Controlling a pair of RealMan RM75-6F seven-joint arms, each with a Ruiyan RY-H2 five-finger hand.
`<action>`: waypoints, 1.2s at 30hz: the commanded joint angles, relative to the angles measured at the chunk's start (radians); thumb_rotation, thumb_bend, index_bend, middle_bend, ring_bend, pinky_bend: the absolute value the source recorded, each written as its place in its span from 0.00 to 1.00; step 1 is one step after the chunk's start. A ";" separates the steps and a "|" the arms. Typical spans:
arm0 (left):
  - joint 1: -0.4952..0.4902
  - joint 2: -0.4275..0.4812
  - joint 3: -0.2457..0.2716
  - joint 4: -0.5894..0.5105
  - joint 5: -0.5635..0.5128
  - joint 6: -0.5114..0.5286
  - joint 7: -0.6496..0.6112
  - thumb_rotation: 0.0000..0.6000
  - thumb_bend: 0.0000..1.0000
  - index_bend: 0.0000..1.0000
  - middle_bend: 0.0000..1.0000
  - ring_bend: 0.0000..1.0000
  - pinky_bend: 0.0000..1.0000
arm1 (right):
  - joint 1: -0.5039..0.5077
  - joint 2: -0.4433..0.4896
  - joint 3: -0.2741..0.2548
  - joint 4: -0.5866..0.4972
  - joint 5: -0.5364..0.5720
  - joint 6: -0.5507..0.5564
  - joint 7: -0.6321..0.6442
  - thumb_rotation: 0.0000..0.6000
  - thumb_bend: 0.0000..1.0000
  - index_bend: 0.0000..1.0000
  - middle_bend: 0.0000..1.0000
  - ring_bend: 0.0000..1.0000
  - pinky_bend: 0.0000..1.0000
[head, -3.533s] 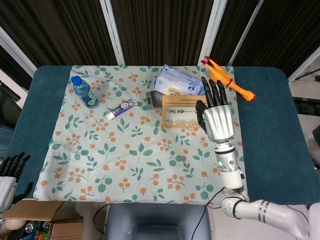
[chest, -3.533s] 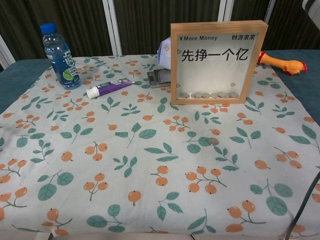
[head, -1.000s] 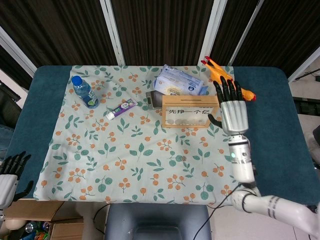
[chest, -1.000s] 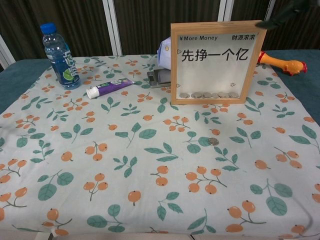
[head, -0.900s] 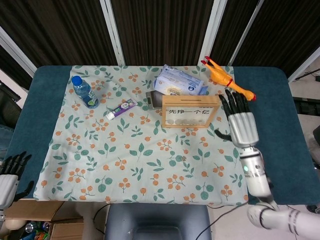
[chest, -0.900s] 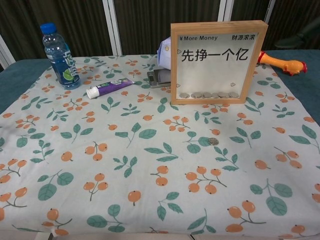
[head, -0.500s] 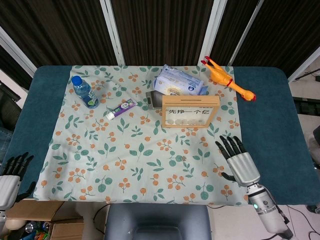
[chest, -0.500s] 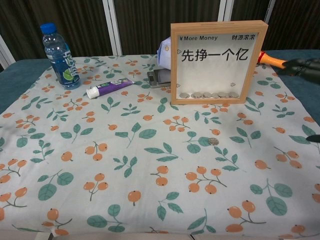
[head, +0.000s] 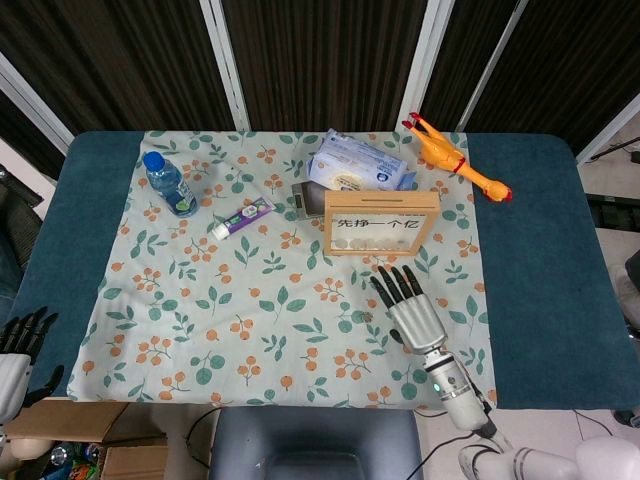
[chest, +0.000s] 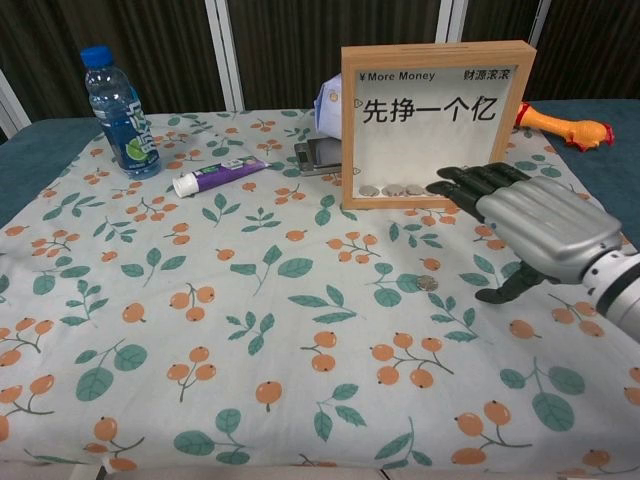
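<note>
Silver-backed and dark-fingered, the right hand (head: 412, 311) is hovering low over the floral tablecloth (head: 200, 300) with its fingers spread flat and nothing in them. Over the last few seconds it has been swinging away from the wooden coin frame (head: 381, 222), out past the frame's 3 o'clock side, then dropping toward the near edge; now it is coming back in and sitting at the frame's 6 o'clock. In the chest view the same hand (chest: 530, 225) is filling the right of the picture, fingertips (chest: 455, 180) pointing toward the row of coins behind the frame's glass.

A single loose coin (chest: 428, 284) is lying on the cloth, near the frame at its 6 o'clock and just at the hand's 9 o'clock, below the level of the palm and untouched. Judging from this, the hand is lining up over that coin, and the pick itself is not yet begun.

The left hand (head: 14, 352) is hanging off the table's edge at the far 8 o'clock corner of the head view, fingers slightly apart, holding nothing. The water bottle (head: 167, 183), toothpaste tube (head: 243, 216), tissue pack (head: 358, 166) and rubber chicken (head: 455, 157) are resting unmoved along the far side.
</note>
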 joint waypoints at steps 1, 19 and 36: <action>0.002 -0.001 0.001 0.009 -0.002 -0.002 -0.008 1.00 0.38 0.00 0.00 0.00 0.00 | 0.038 -0.090 0.021 0.107 -0.001 -0.031 0.023 1.00 0.24 0.00 0.00 0.00 0.00; 0.001 -0.009 -0.001 0.035 -0.002 -0.008 -0.032 1.00 0.38 0.00 0.00 0.00 0.00 | 0.053 -0.143 0.004 0.167 -0.021 -0.044 0.058 1.00 0.24 0.43 0.00 0.00 0.00; -0.003 -0.009 -0.001 0.030 0.000 -0.015 -0.022 1.00 0.38 0.00 0.00 0.00 0.00 | 0.034 -0.139 -0.002 0.173 -0.014 -0.045 0.065 1.00 0.24 0.55 0.00 0.00 0.00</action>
